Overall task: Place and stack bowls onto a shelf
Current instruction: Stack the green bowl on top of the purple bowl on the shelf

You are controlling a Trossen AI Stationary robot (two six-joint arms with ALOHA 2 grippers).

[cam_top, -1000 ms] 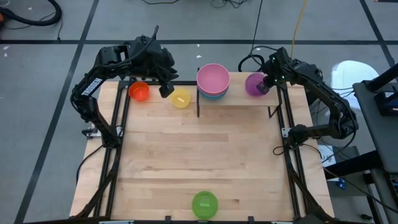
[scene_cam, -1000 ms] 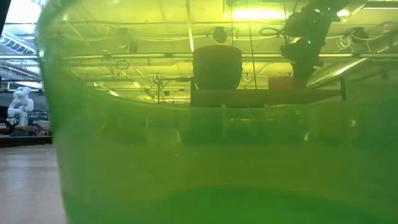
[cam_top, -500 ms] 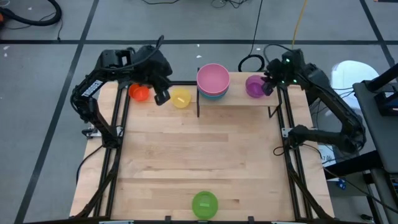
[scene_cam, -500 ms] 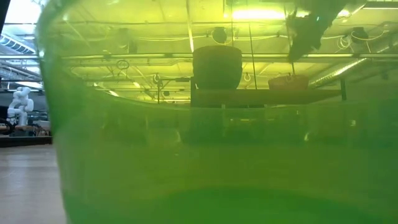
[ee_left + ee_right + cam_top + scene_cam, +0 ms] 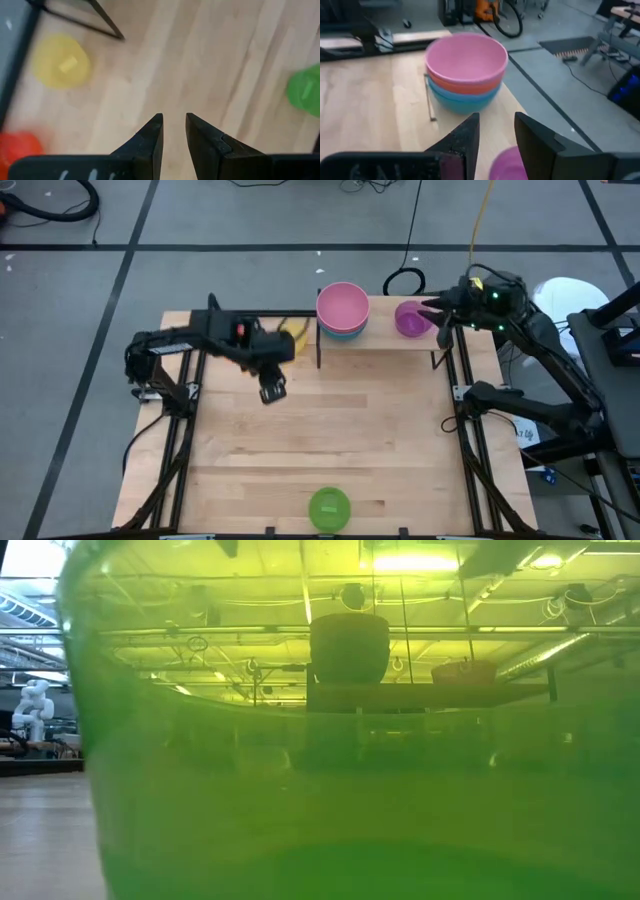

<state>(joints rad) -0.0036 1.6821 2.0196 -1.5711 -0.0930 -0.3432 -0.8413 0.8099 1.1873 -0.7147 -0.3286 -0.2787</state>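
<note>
On the shelf (image 5: 385, 345) at the table's far side stands a stack of bowls with a pink bowl (image 5: 342, 305) on top, and to its right a purple bowl (image 5: 408, 319) stands alone. My right gripper (image 5: 432, 312) hovers open just right of the purple bowl (image 5: 507, 162), touching nothing. A yellow bowl (image 5: 60, 60) and an orange-red bowl (image 5: 15, 150) sit on the table left of the shelf. My left gripper (image 5: 270, 390) hangs open over bare tabletop, pointing down, with a narrow gap. A green bowl (image 5: 329, 508) rests at the near edge.
The green bowl (image 5: 330, 740) fills the low view; the shelf (image 5: 430, 695) and its bowls show through it. Black frame rails (image 5: 185, 430) run along the table's left and right sides. Bare wood lies between the shelf and the green bowl.
My right gripper has drawn back from the purple bowl, up and toward the table's right edge, leaving the bowl standing on the shelf. My left gripper has swung from beside the orange and yellow bowls toward the table's near edge and middle, sinking and tipping downward.
</note>
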